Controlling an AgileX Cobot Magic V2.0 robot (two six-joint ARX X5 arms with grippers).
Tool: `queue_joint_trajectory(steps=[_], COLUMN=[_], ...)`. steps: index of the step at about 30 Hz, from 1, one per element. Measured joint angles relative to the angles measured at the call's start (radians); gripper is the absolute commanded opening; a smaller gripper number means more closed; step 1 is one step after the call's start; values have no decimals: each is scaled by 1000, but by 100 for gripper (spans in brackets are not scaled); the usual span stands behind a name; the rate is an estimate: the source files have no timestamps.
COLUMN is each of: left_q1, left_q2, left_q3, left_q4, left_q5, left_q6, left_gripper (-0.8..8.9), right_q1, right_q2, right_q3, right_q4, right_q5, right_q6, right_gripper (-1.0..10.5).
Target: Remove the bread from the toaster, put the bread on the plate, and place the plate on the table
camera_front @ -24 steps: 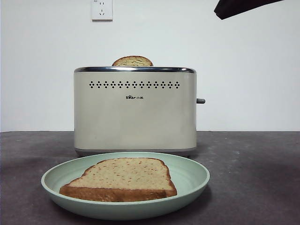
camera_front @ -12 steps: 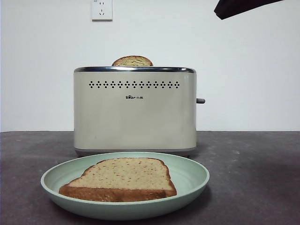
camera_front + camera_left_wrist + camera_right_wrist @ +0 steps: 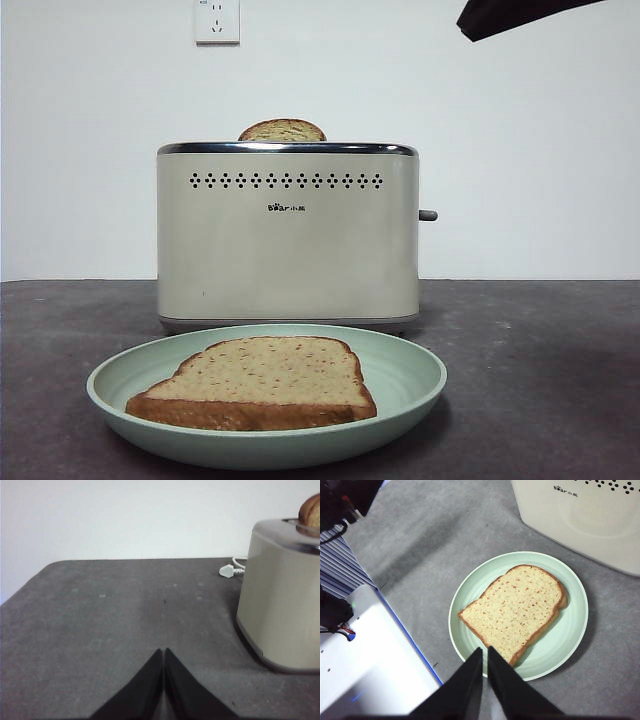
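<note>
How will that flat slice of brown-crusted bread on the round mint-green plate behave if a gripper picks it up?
The brown-crusted bread slice lies flat and thin, so it probably weighs little and may sag if lifted by one edge. Its porous, speckled crumb looks soft, so a firm pinch could dent or tear it. Resting loose on the shallow mint-green plate, it might slide when nudged.

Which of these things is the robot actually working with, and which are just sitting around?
Part of the job:
bread
plate
toaster
table

Just there:
second slice poking out of the toaster
wall socket
white plug behind the toaster
</note>
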Motion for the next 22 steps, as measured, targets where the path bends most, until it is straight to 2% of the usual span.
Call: queue_joint_trajectory(steps=[12, 19, 22], left_q1=[0, 0, 0], left_q2=[-87, -138, -139], left_q3=[-81, -81, -81], left_q4=[-16, -132, -133], left_q5=[0, 1, 3], left_q6=[-14, -23, -26], left_gripper=[4, 4, 4], right_q1=[0, 0, 0], right_q2=[0, 0, 0], right_q3=[0, 0, 0], right_q4=[0, 0, 0], right_q5=[0, 0, 0], right_q6=[0, 0, 0], right_gripper=[4, 4, 4])
